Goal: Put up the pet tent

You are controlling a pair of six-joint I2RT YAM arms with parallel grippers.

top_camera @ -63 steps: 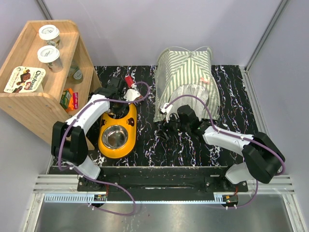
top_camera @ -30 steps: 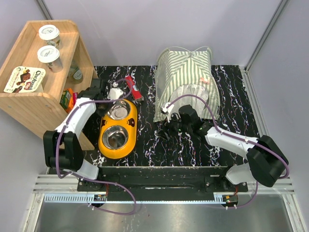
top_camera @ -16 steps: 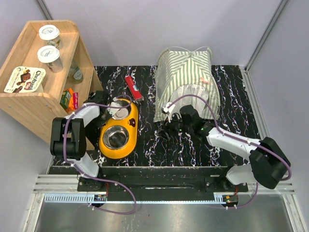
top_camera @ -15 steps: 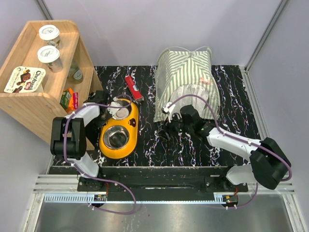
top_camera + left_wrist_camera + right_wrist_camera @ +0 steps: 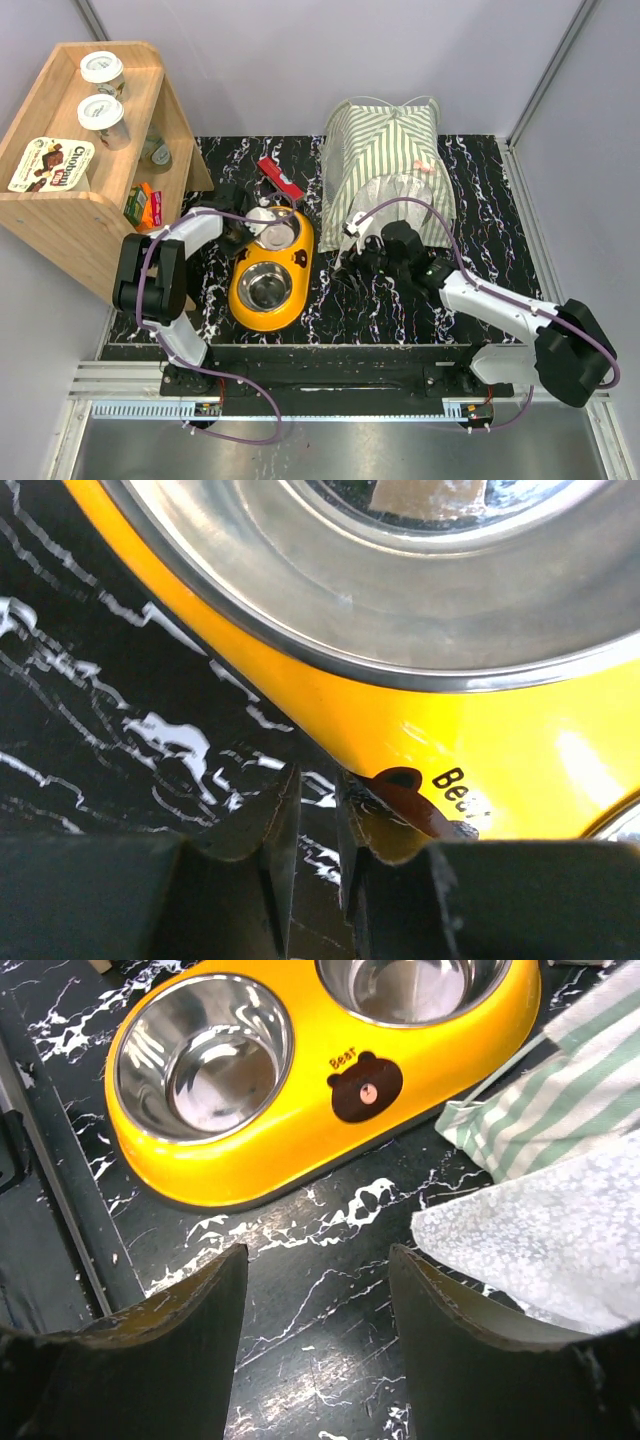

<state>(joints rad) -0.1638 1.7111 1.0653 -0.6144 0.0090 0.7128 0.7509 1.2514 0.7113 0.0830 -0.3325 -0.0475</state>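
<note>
The pet tent [image 5: 385,150] stands upright at the back right, green-and-white striped, with its lace curtain [image 5: 540,1240] hanging down at the front. My right gripper [image 5: 360,248] hovers low over the table just in front of the tent's left corner [image 5: 590,1080]. It [image 5: 318,1260] is open with nothing between its fingers. My left gripper [image 5: 243,228] is at the middle of the left long side of a yellow double-bowl feeder [image 5: 299,262]. Its jaws [image 5: 318,778] are open only by a narrow gap with bare table showing between them. One fingertip [image 5: 352,805] lies against the feeder's yellow edge [image 5: 480,730].
The yellow feeder [image 5: 300,1130] lies between the two grippers, close to the tent's left side. A red packet [image 5: 282,180] lies behind it. A wooden shelf [image 5: 90,200] with cups and boxes stands at the left. Grey walls enclose the table.
The yellow feeder has slid right toward the tent, and my left gripper has moved right with it. The right gripper has shifted slightly right.
</note>
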